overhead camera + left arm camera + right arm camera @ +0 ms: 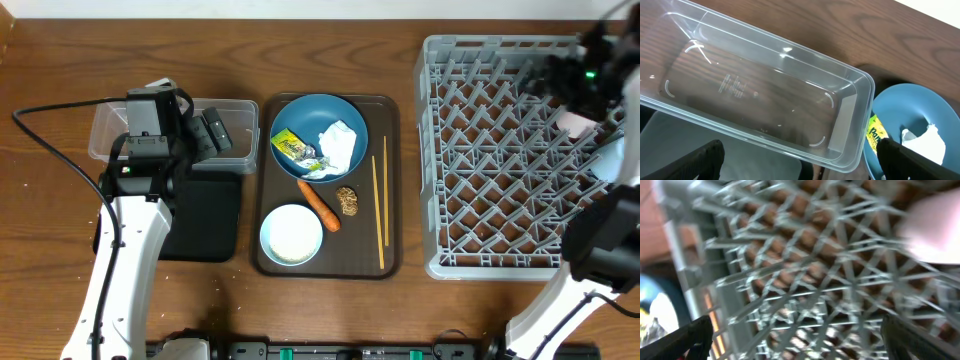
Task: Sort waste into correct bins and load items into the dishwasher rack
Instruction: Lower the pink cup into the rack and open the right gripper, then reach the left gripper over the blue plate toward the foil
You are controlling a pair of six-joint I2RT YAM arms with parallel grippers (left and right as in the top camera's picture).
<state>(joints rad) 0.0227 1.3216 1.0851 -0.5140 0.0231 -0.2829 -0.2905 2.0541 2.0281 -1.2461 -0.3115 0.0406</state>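
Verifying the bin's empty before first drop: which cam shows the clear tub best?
Left wrist: the clear tub fills the frame, and the floor that shows is bare. Overhead has it too, but the left arm covers its middle. Right wrist shows mainly the blurred dishwasher rack, no tub.

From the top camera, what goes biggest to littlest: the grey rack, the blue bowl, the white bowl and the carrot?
1. grey rack, biggest by far
2. dark-blue bowl
3. white bowl
4. carrot, about as long as the white bowl is wide, but much thinner
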